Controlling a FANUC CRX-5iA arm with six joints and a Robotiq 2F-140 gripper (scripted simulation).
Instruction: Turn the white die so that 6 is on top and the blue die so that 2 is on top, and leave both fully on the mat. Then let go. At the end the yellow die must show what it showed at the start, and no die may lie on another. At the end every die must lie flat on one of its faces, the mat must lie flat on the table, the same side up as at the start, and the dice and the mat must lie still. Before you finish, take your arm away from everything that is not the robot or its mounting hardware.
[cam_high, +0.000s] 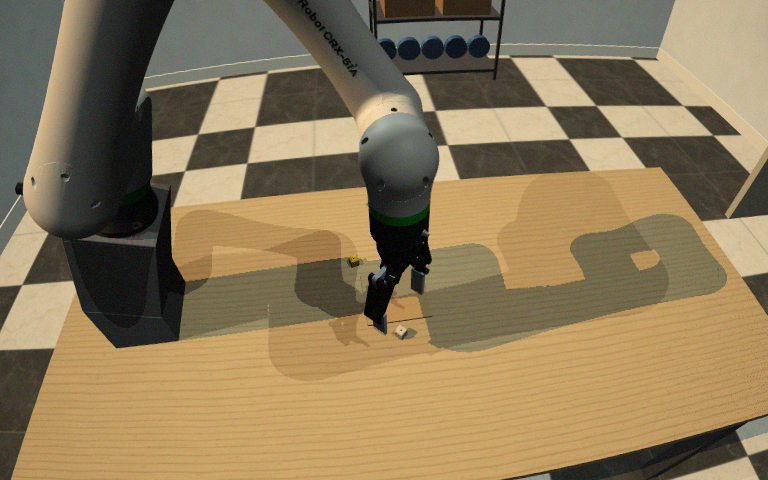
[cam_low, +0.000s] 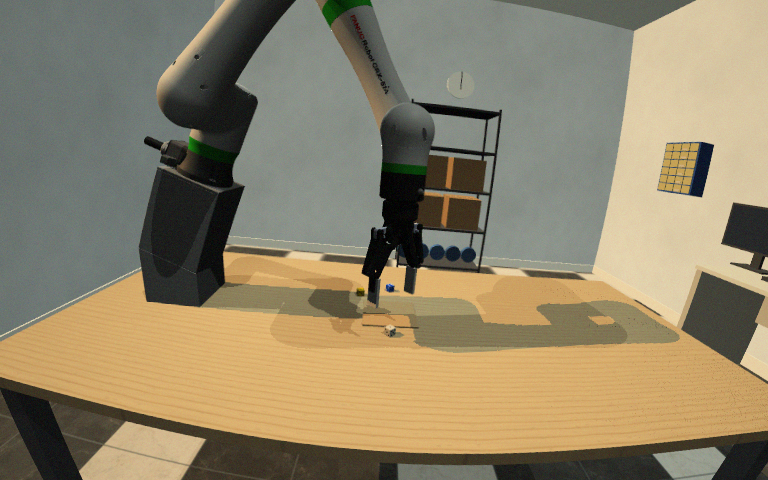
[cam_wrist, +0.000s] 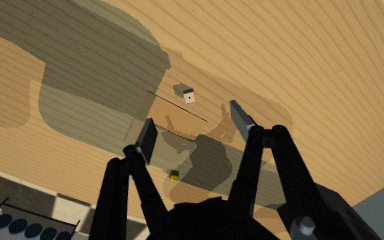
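The wood-coloured mat (cam_high: 406, 308) (cam_low: 387, 320) (cam_wrist: 172, 116) lies on the table, its front edge a thin dark line. The white die (cam_high: 400, 332) (cam_low: 390, 331) (cam_wrist: 189, 97) sits off the mat, just in front of that edge, one pip on top. The blue die (cam_low: 389, 288) is behind the mat; my gripper hides it in the top view and nearly hides it in the wrist view. Its top face is unreadable. The yellow die (cam_high: 353, 260) (cam_low: 360, 292) (cam_wrist: 174, 175) lies near the mat's far left corner. My gripper (cam_high: 399, 311) (cam_low: 391, 298) (cam_wrist: 192, 117) is open and empty above the mat.
The wooden table (cam_high: 339, 418) (cam_low: 339, 396) (cam_wrist: 310, 65) carries the robot's dark pedestal (cam_high: 127, 288) (cam_low: 181, 243) at the left. Arm shadows cross the table and part of the mat. A shelf rack (cam_high: 498, 45) (cam_low: 492, 169) stands beyond the table.
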